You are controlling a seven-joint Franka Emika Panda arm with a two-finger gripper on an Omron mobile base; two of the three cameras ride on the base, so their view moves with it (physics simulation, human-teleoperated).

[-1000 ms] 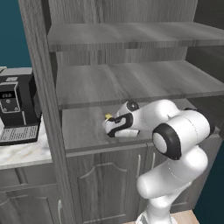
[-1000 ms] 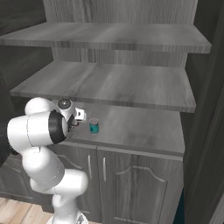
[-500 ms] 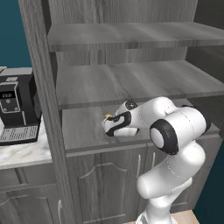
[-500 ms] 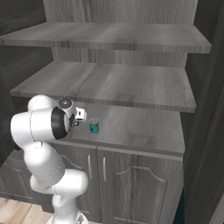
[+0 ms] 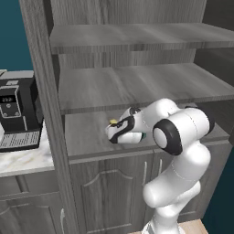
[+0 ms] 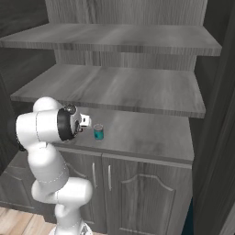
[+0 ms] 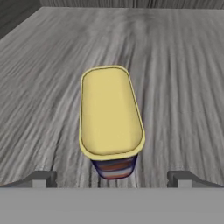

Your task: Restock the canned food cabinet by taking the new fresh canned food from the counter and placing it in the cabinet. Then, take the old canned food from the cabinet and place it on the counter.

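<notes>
Inside the cabinet [image 5: 45,114], a tall unit of grey wood-grain boards with panelled doors below, the white arm reaches onto the lowest open shelf. Its gripper [image 7: 113,178] hangs low over the old canned food [image 7: 111,118], which stands upright on the streaked grey shelf board. From the hand view the can has a flat, matte yellow top, long with rounded ends and a slightly raised rim, and a dark blue-purple side with a reddish band showing just under the near edge. The two dark finger tips [image 7: 40,178] stand wide apart, one on each side of the can's near end, and touch nothing; the claw holds nothing.

From the left base view a sliver of the yellow top [image 5: 113,121] peeks out just behind the hand. Further right on the same shelf, in the right base view, the new fresh canned food [image 6: 98,132] stands upright, a small teal cylinder with a pale top, just beside the hand.

Left of the cabinet the counter [image 5: 20,160], white veined marble, carries a boxy black coffee machine [image 5: 18,112].
</notes>
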